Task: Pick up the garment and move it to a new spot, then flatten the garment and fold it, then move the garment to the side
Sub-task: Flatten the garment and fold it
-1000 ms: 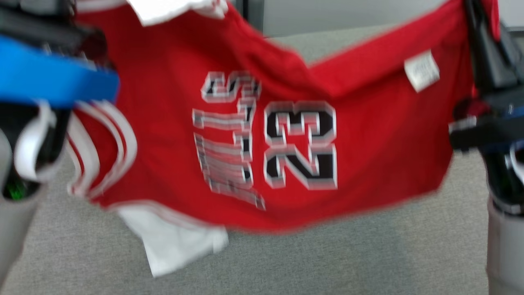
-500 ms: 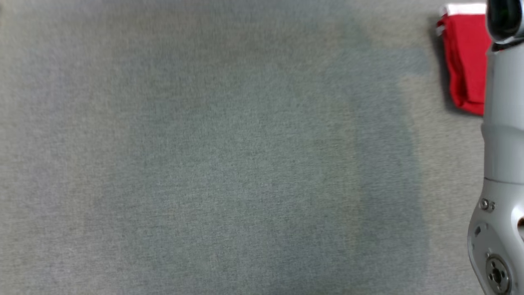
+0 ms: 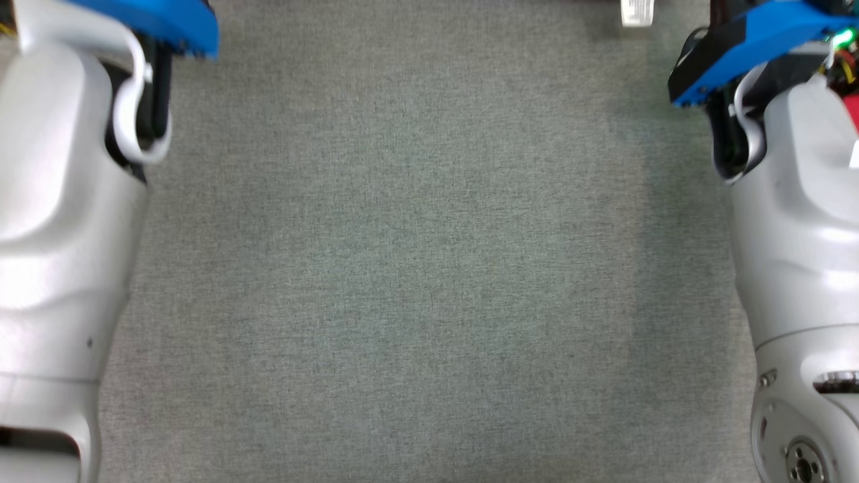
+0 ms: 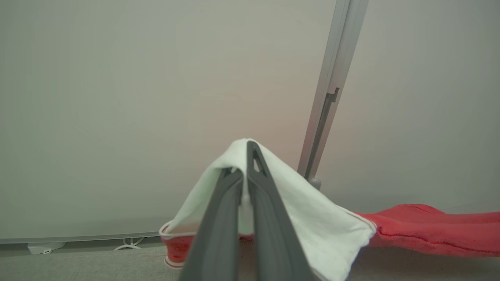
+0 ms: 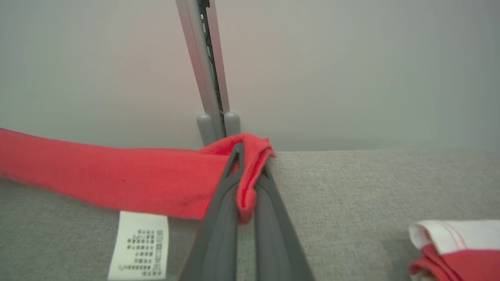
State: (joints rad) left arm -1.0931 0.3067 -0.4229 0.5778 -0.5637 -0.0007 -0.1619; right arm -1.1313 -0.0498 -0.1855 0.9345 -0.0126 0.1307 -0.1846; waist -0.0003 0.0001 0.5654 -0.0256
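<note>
The garment (image 5: 117, 179) is a red jersey with white trim, stretched as a band between my two grippers just above the grey cloth surface (image 3: 416, 255). In the left wrist view my left gripper (image 4: 244, 160) is shut on a white part of the garment (image 4: 312, 222), and red cloth runs off to the right. My right gripper (image 5: 250, 164) is shut on a bunched red edge. A white care label (image 5: 138, 244) hangs below the band, and the label (image 3: 634, 12) also shows at the top of the head view. Both pale forearms (image 3: 60, 201) (image 3: 798, 201) frame the head view.
A grey wall with a metal post (image 5: 207, 78) stands close behind the garment. A red and white piece of cloth (image 5: 449, 246) lies on the surface at the lower right of the right wrist view. A white cable (image 4: 127, 245) lies at the wall's foot.
The head camera has shifted a lot: a second ago the jersey hung spread between both grippers in it, now it looks down on the grey surface and both forearms.
</note>
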